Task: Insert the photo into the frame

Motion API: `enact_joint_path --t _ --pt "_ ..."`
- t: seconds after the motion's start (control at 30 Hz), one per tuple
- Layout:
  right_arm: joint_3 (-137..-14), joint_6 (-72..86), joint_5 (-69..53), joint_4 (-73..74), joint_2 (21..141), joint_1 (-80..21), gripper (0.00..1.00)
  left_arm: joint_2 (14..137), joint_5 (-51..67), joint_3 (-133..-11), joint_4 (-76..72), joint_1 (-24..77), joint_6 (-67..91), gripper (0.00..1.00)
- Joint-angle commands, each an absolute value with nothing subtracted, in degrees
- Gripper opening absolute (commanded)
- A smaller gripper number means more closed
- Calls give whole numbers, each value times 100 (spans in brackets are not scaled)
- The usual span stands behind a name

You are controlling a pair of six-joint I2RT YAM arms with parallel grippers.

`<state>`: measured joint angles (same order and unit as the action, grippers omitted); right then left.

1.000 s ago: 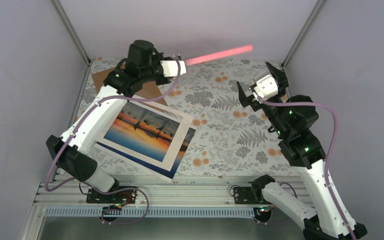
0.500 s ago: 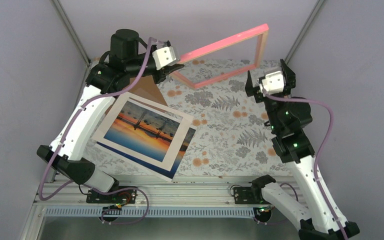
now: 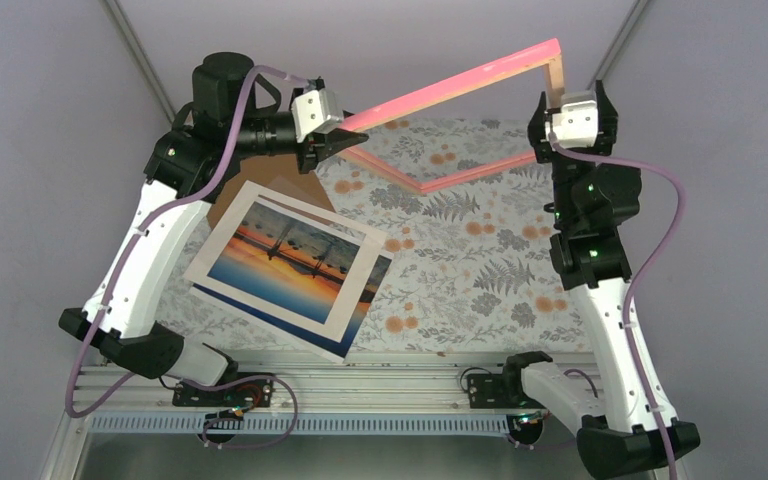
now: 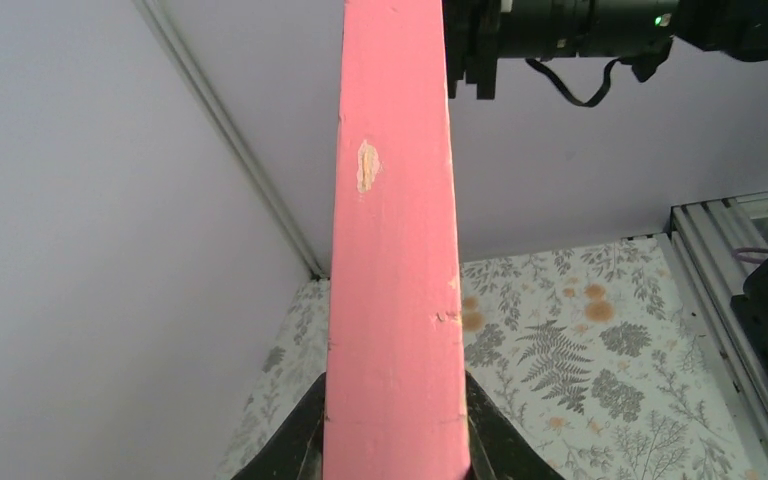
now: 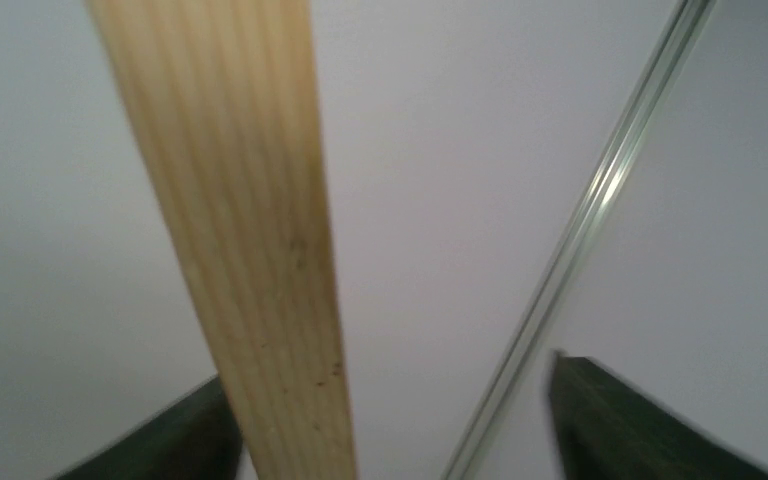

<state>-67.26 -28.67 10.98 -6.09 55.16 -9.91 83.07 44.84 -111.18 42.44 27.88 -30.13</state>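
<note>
- The photo (image 3: 285,262) lies flat on the table (image 3: 480,260), below and to the left of the frame and well apart from it. A white mat board (image 3: 310,212) sits over it, so the sunset shows through the opening. A dark blue strip pokes out past the mat's near and right sides.
- A brown cardboard sheet (image 3: 295,186) lies just under the frame's left corner, partly beneath the mat. It looks like the backing, set aside until the print goes in.
- The left gripper (image 3: 337,138) is clamped tight on the frame's left corner, both fingers pressed against the pink wood. It carries that end up off the table.
- The frame (image 3: 450,85) hangs in the air, tilted, its far rail highest. I judge it is raised so a second hand can get hold of it.
- The right gripper (image 3: 568,100) straddles the frame's right side, its jaws parted. The bare wood edge sits against one finger with a clear gap to the other, so it has no grip on it yet.
</note>
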Motion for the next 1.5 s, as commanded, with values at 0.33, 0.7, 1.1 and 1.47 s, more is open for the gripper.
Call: enact_joint_path --t 0.33,0.7,1.1,1.47 --pt "-7307 -2731 359 569 5700 -768 3 8246 3897 -11076 3233 2668 -2393 32" --pt "-8387 -1060 468 2837 6819 -129 3 8325 2094 -10956 2421 2530 -1874 100" --pt "-9619 -267 -850 5377 9148 1336 3 8039 995 -9731 2301 2485 -1846 100" --pt "-9529 -830 -893 5640 10790 1630 3 8158 803 -8571 2805 2478 -1473 100"
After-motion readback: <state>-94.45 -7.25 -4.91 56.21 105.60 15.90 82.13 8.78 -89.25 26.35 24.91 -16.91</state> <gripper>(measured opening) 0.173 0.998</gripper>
